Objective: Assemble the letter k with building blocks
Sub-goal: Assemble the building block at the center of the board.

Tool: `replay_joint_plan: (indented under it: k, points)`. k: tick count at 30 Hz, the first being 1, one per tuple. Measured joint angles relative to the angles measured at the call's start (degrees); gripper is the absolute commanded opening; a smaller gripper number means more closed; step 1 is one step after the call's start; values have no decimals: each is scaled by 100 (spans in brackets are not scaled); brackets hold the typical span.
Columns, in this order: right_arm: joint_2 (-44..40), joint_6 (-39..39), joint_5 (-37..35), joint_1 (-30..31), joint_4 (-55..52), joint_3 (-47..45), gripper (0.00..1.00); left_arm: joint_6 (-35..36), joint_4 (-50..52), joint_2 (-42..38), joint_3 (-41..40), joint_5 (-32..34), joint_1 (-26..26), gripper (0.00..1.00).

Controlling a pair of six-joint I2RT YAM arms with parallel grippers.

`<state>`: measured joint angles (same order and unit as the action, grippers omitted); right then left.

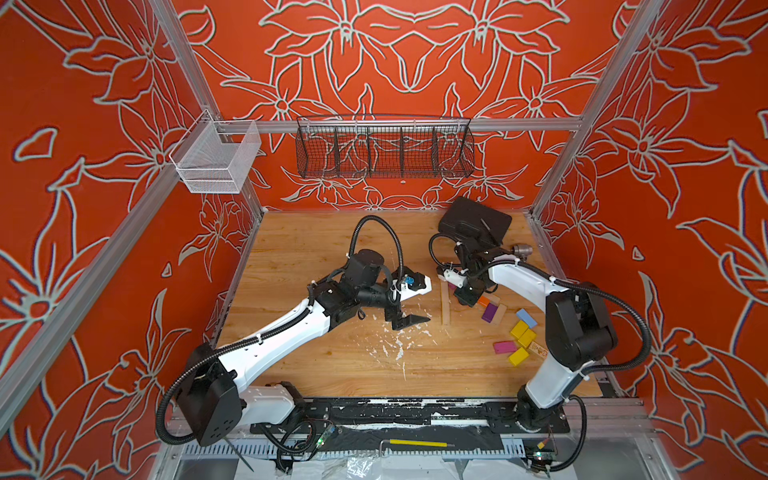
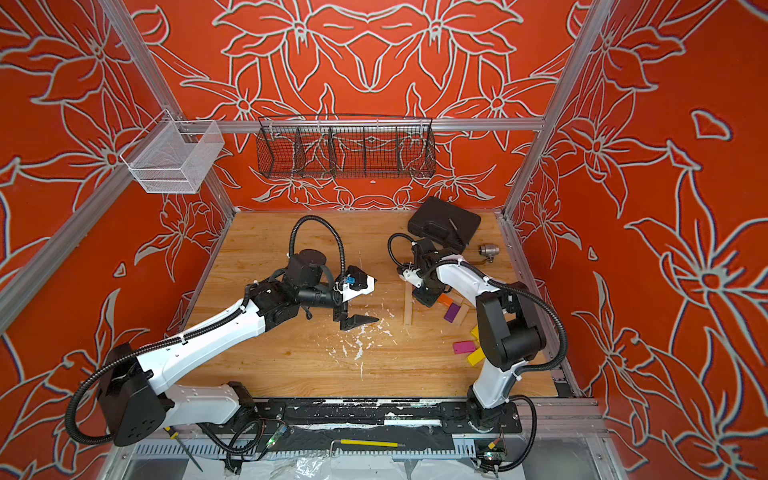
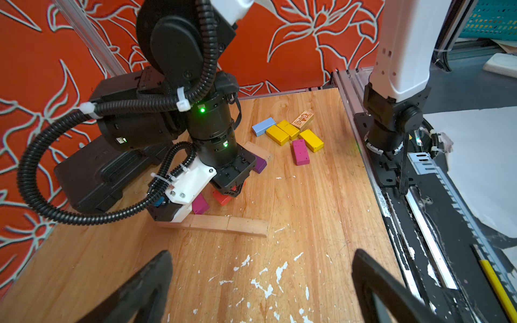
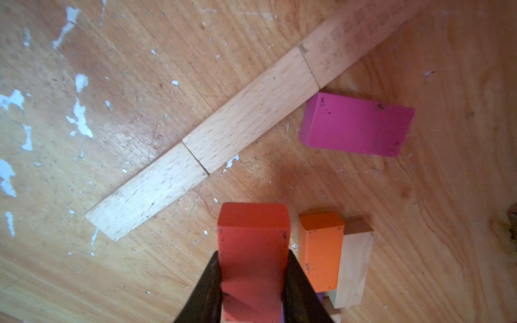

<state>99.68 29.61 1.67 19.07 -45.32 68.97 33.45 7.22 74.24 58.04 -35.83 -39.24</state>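
Note:
Three plain wood building blocks [image 4: 246, 120] lie end to end in a straight row [image 1: 445, 305] on the table. My right gripper [image 4: 253, 260] is shut on a red block [image 4: 253, 243], held just above the table beside that row. A magenta block [image 4: 355, 124] lies against the row's far part. An orange block [image 4: 321, 249], a plain wood block [image 4: 354, 265] and a purple block [image 1: 490, 312] lie close by. My left gripper [image 3: 261, 265] stands open and holds nothing, left of the row [image 3: 223, 223].
Loose light blue [image 1: 526, 318], yellow [image 1: 519, 330], magenta [image 1: 505, 347] and printed [image 3: 302, 119] blocks lie at the right, near the right arm's base. A black case [image 1: 473, 224] and a silver fitting [image 1: 521, 250] sit at the back right. A wire basket [image 1: 384, 151] hangs on the back wall.

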Motion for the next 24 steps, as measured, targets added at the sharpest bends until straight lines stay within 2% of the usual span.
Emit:
replay_joint_plan:
  k: [15, 24]
  points:
    - [400, 264, 181, -114, 131, 72, 17, 20, 2, 0, 0, -2, 31, 97]
    - [549, 302, 179, -153, 280, 74, 25, 31, 2, 0, 0, -4, 31, 97]
